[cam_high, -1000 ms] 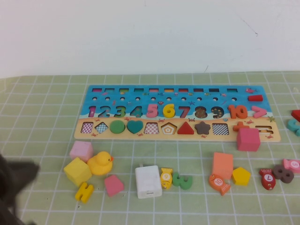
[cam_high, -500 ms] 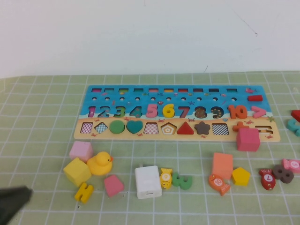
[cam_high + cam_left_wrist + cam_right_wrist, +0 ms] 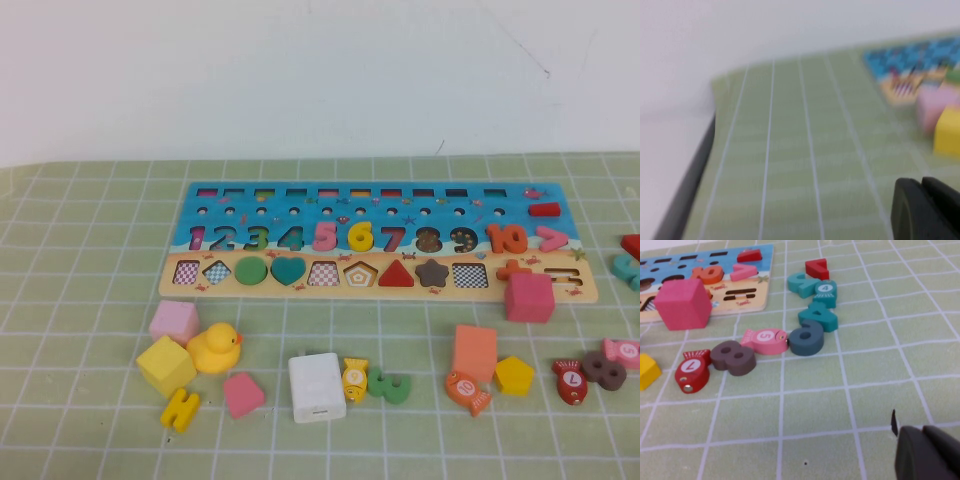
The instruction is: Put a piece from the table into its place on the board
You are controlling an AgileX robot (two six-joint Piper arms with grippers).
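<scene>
The number-and-shape board (image 3: pixel 176 287) lies at the table's middle back, with checkered empty slots such as the square one (image 3: pixel 470 275). Loose pieces lie in front: pink cube (image 3: pixel 175 321), yellow cube (image 3: pixel 166 365), pink pentagon (image 3: pixel 243 394), orange cube (image 3: pixel 474 352), yellow pentagon (image 3: pixel 514 375). A magenta cube (image 3: pixel 529 297) rests on the board's right end. Neither gripper shows in the high view. My left gripper (image 3: pixel 921 184) is shut and empty, over the mat left of the pieces. My right gripper (image 3: pixel 923 431) is shut and empty, near the brown 8 (image 3: pixel 733 358).
A yellow duck (image 3: pixel 214 348), a white block (image 3: pixel 317 387), a yellow H (image 3: pixel 180 409), a green 3 (image 3: pixel 389 386) and fish pieces (image 3: pixel 467 392) lie in the front row. Teal numbers (image 3: pixel 818 316) and a red V-shaped piece sit far right. The table's left edge (image 3: pixel 690 180) is close.
The dark left arm at the lower left of the high view has drawn back out of that view. The pieces and board have not moved.
</scene>
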